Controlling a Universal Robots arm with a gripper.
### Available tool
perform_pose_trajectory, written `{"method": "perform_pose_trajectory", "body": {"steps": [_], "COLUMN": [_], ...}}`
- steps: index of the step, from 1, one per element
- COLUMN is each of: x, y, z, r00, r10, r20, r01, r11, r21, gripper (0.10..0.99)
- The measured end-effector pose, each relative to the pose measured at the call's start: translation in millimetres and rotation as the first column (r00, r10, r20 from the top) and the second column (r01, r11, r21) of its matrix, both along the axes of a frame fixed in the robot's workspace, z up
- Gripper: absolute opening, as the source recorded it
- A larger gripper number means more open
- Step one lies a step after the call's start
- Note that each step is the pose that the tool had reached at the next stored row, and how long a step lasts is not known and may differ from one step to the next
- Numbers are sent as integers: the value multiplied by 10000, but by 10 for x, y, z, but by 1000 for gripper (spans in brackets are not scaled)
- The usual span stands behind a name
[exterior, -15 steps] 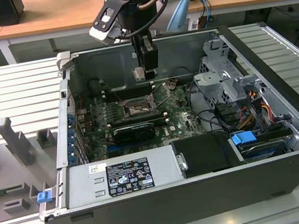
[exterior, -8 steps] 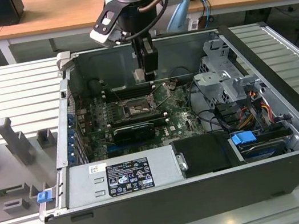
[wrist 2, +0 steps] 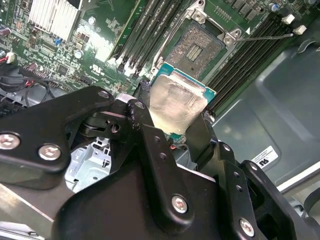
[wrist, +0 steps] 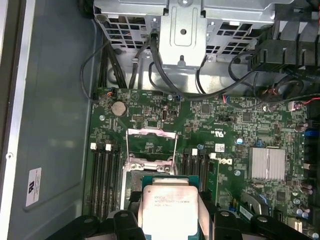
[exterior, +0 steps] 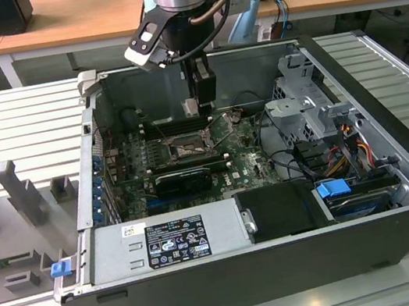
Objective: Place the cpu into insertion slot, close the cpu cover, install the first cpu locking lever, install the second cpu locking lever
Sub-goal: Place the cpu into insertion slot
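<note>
My gripper point(wrist 2: 175, 114) is shut on the cpu point(wrist 2: 176, 102), a thin square chip with a pale silver face, pinched by its two side edges between black fingers point(wrist 2: 146, 102). The cpu point(wrist: 167, 210) hangs a little above the green board, just short of the insertion slot point(wrist 2: 200, 47), whose dark square bed lies bare. The cpu cover point(wrist: 152, 145), a silver frame with a cut-out middle, is swung open on the far side of the socket. A thin wire locking lever point(wrist 2: 265, 36) sticks out beside the slot. In the exterior view the gripper point(exterior: 203, 99) reaches down into the case over the slot point(exterior: 188, 149).
Long black memory slots point(wrist: 105, 172) flank the socket on both sides. A finned silver heatsink point(wrist: 267, 164) sits on the board. A metal drive cage point(wrist: 182, 25) with black cables point(wrist: 165, 87) stands beyond the board. The power supply point(exterior: 169, 242) fills the case's front.
</note>
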State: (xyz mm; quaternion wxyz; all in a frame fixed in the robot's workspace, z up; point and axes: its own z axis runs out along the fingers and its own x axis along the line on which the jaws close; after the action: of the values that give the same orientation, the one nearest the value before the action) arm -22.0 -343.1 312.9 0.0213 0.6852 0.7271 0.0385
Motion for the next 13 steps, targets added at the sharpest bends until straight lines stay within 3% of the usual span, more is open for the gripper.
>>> {"method": "perform_pose_trajectory", "body": {"steps": [7,13], "x": [0,-2], "y": [4,51], "z": [-145,-282], "r00": [9999,9991], "r10": [-131,-414], "r20": [1,0], "r01": [131,414], "r11": [9999,9991], "r21": [-15,-15], "gripper": [529,529]}}
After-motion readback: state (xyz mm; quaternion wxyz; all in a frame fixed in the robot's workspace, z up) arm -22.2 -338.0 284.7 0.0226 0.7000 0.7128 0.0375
